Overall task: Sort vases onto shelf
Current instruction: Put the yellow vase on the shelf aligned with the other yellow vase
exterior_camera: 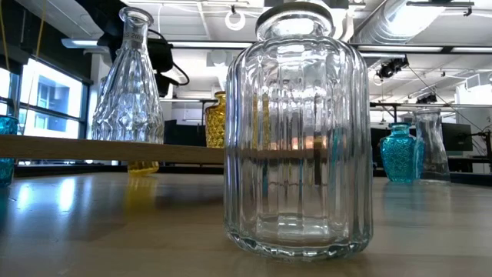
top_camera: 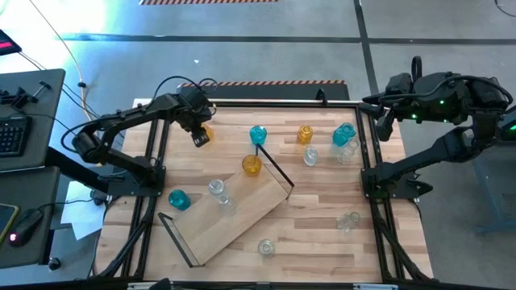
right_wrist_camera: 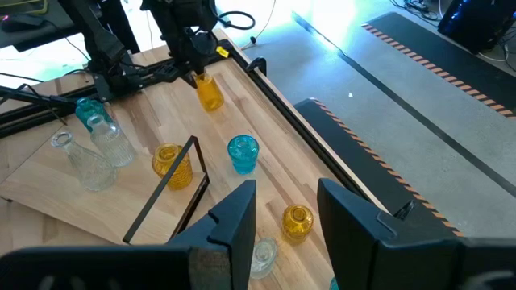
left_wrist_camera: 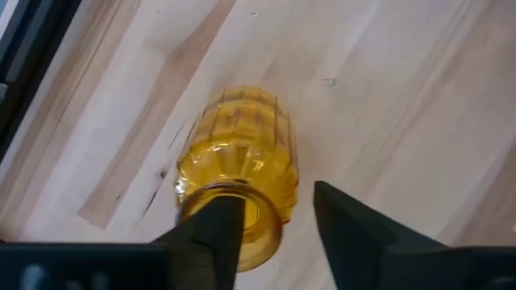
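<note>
An amber-yellow ribbed glass vase (left_wrist_camera: 238, 173) sits at the far left corner of the striped wooden table (top_camera: 322, 234), one side of its rim between the two dark fingers of the left gripper (top_camera: 199, 138); in the left wrist view one finger (left_wrist_camera: 214, 234) overlaps the rim, but whether the jaws are pressing the glass or only bracketing it cannot be told. The long light-wood shelf (top_camera: 230, 221) with black wire end frames lies diagonally across the table's middle, running from the near left edge toward the centre. On its board stand a faceted clear glass vase (top_camera: 216, 188) and, at the far end, a textured amber glass vase (top_camera: 251, 165). A teal-blue glass vase (top_camera: 178, 198) stands on the table just beside the shelf's left side, and another teal vase (top_camera: 258, 134) stands beyond the shelf's far end. Toward the far right corner are a small amber vase (top_camera: 305, 133), a teal vase (top_camera: 343, 134) and clear glass vases (top_camera: 310, 156) clustered near it. A clear ribbed jar-shaped vase (exterior_camera: 298, 131) stands by the near edge, filling the low view. The right gripper (right_wrist_camera: 286, 213) hangs past the far right corner, its fingers parted and holding nothing.
</note>
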You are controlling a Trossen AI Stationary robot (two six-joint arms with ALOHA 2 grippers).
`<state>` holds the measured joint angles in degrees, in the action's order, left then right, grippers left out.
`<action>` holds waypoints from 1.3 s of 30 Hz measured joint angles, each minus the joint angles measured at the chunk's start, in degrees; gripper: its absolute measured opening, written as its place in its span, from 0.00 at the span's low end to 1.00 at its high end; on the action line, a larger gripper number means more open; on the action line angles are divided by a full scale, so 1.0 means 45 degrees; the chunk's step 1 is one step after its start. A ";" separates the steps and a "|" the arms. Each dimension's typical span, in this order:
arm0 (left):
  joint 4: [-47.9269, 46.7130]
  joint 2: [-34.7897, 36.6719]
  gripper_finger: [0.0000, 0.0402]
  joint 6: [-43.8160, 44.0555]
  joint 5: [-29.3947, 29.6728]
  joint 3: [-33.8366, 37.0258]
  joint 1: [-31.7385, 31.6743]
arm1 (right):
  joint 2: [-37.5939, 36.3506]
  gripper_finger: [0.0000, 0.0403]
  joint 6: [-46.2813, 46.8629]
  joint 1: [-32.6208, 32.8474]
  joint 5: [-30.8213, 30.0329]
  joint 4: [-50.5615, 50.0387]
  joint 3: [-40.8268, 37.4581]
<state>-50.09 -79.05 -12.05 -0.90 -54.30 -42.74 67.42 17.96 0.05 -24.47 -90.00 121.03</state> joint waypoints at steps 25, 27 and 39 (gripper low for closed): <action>-0.4639 0.0138 0.06 0.0960 0.0642 -0.7302 0.0951 | 0.0000 0.29 -0.0103 0.0000 0.0126 0.0049 0.0000; -0.5220 0.0138 0.06 0.1332 0.0644 -0.8431 0.1406 | 0.0000 0.29 -0.0208 0.0000 0.0126 0.0049 -0.0003; -0.5035 0.0139 0.06 0.4146 0.0659 -1.1312 0.5453 | 0.0000 0.29 -0.0291 0.0000 -0.0172 0.0049 -0.0003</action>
<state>-72.74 -78.43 6.61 2.07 -105.21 -18.20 67.42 16.64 0.05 -25.24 -89.78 121.02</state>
